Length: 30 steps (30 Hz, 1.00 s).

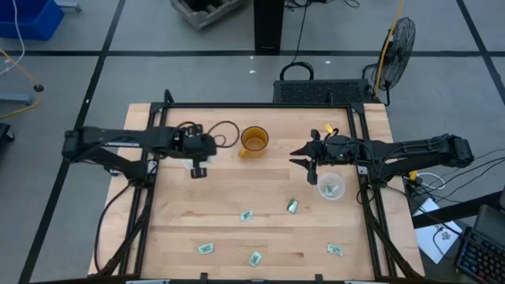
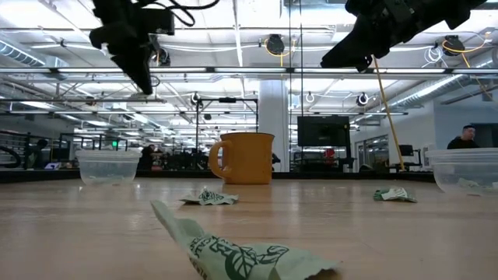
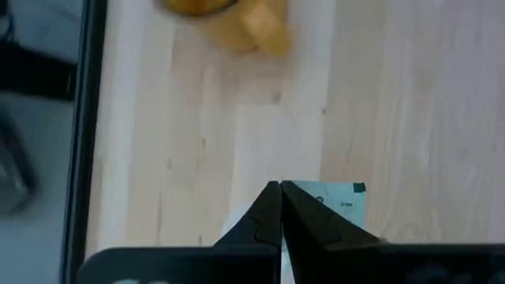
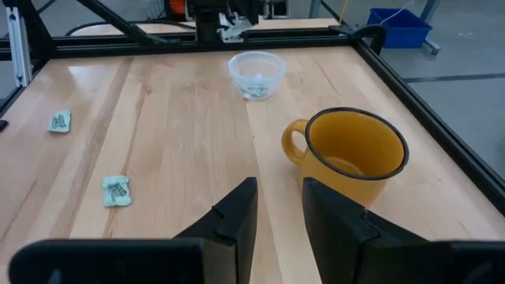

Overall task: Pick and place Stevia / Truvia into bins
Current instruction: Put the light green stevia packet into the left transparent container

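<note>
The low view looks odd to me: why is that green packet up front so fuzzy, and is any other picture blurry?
In the low view the nearest sachet lies too close to the lens, while the mug looks sharper. In the left wrist view the mug is a soft yellow smear. The right wrist view is crisp.

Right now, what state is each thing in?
Left gripper: shut on a pale green paper sachet.
Right gripper: open, empty.
Amber opaque mug: upright.
Right clear plastic cup: upright, sachet inside.
Left clear plastic cup: upright, sachets inside.
Five loose sachets: lying on the wooden table.
</note>
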Tool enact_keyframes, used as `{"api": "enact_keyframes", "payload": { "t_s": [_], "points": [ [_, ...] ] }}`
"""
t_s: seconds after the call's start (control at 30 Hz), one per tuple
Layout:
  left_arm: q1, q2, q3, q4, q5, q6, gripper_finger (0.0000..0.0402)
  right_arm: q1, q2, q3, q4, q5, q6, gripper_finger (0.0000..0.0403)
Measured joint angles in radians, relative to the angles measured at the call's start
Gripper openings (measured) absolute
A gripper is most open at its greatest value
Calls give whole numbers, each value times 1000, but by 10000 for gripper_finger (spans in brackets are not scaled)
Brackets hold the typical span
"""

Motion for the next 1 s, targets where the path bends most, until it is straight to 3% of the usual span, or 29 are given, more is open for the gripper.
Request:
{"api": "enact_keyframes", "payload": {
  "t_s": [0.13,0.37,0.6,0.83,1.0],
  "points": [
    [16,-59,-74,-82,-2,-102,6,0,0,0,1,0,-1,95],
    [52,-60,-302,5,-18,-156,4,0,0,0,16,0,0,95],
    [86,-30,-291,148,-17,-109,21,0,0,0,21,0,1,95],
    [124,-34,-309,126,-16,-191,6,0,0,0,21,0,1,95],
    [152,-34,-373,178,67,-239,29,0,0,0,16,0,1,95]
  ]
}}
